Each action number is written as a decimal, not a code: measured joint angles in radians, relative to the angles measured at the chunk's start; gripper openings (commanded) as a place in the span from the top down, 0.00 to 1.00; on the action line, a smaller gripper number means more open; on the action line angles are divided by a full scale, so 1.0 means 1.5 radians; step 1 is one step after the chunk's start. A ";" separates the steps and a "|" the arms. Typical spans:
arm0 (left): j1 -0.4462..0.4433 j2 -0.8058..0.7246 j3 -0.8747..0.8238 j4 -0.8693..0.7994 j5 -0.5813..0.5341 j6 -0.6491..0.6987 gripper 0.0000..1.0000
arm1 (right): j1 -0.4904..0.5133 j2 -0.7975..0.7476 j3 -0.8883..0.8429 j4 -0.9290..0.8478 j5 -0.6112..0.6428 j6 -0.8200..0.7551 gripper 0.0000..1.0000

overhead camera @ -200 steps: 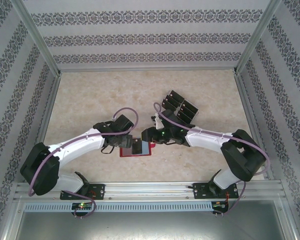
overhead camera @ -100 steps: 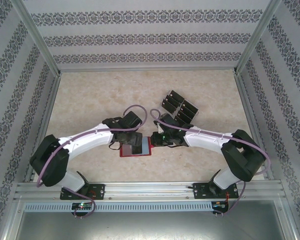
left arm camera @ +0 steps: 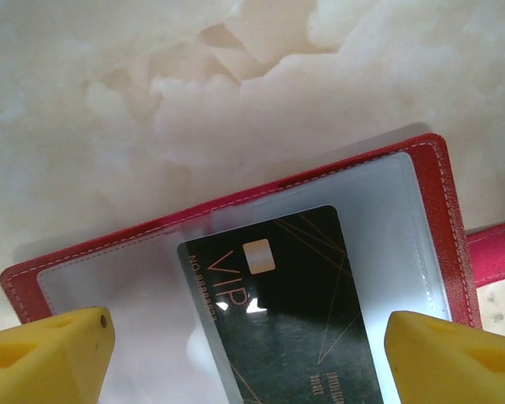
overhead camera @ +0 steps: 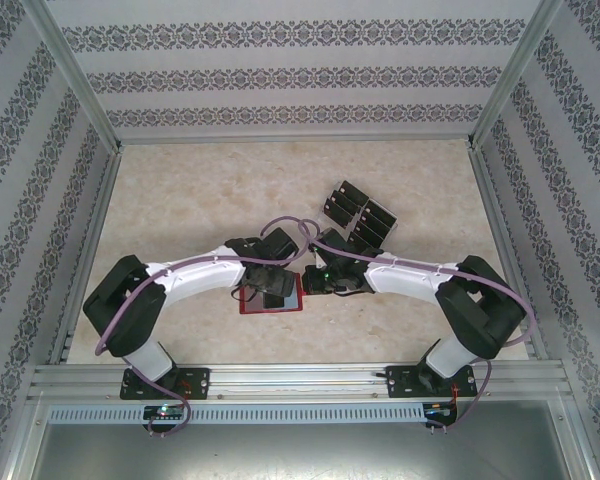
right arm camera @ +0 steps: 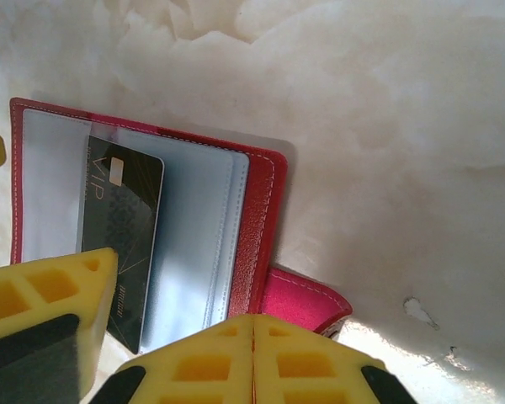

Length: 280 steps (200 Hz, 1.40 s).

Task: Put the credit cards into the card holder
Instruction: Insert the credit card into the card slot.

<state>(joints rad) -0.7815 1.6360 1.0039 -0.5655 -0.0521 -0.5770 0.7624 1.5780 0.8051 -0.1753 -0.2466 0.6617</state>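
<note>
Card holder [right arm camera: 257,227], dark red, lay open and flat on the marble-patterned table [overhead camera: 180,200]. Black VIP credit card [left arm camera: 286,311] rested on its pale inner pocket. Left tool [left arm camera: 251,358] hung released, fingers wide apart on either side of that card, not touching it. Right tool [right arm camera: 252,358] was clenched, empty, over the holder's snap-tab edge. Other black cards [overhead camera: 360,215] stood grouped well apart, farther back.

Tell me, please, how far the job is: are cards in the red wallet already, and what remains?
Done: one black card lies on the open card holder, at its clear pocket; whether it is slid in is unclear. In hand: nothing; the left gripper is open astride that card, the right gripper shut beside the snap tab. Left: several credit cards beyond the right arm.
</note>
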 measured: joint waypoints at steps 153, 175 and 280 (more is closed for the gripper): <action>-0.004 0.037 0.001 0.007 -0.020 -0.003 0.15 | 0.000 0.005 0.000 -0.001 0.006 -0.001 1.00; -0.004 0.037 -0.005 0.006 -0.026 -0.003 0.15 | 0.000 0.007 0.000 -0.001 0.010 -0.003 1.00; -0.006 0.010 -0.040 -0.001 -0.054 -0.003 0.15 | 0.000 0.014 0.000 -0.005 0.015 -0.005 1.00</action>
<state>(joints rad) -0.7902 1.6512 0.9436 -0.5667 -0.1329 -0.5816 0.7624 1.5993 0.8051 -0.1829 -0.2245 0.6540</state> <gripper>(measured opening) 0.850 0.054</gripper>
